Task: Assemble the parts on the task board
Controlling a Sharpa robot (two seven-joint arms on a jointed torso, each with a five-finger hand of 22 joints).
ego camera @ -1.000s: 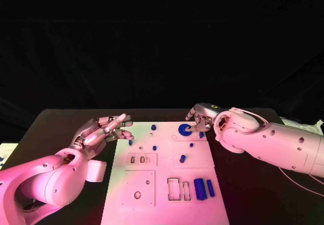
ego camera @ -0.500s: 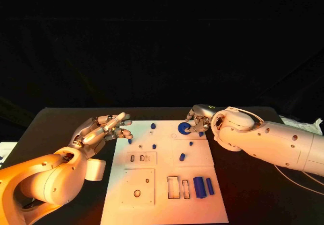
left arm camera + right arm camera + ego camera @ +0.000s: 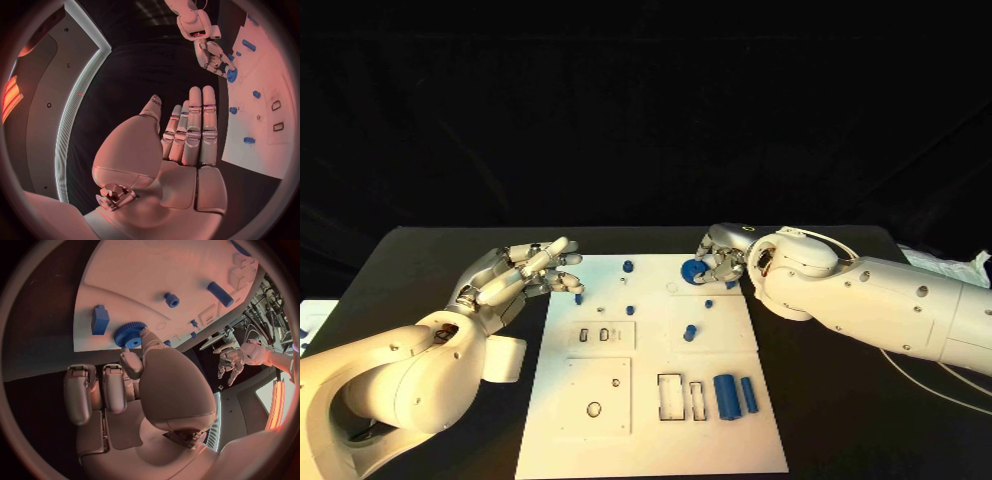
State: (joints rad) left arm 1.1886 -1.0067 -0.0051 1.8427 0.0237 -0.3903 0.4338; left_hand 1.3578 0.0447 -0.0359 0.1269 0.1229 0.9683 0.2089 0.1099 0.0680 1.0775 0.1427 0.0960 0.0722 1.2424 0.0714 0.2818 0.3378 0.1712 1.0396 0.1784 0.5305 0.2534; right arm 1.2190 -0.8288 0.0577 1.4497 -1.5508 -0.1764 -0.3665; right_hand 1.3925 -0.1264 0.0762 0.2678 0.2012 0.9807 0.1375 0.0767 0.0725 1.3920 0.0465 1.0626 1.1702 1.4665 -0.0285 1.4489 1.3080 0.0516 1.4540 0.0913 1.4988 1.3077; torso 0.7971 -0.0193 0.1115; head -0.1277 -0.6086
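I'm pinching the blue gear (image 3: 692, 273) in my right hand (image 3: 723, 262) near the upper right corner of the task board (image 3: 653, 440), keeping it flat while seating it, left hand (image 3: 516, 277) hanging open.

The head camera looks down on the white board (image 3: 653, 370) from above. Each wrist camera sits close behind its own hand. All three share the board.
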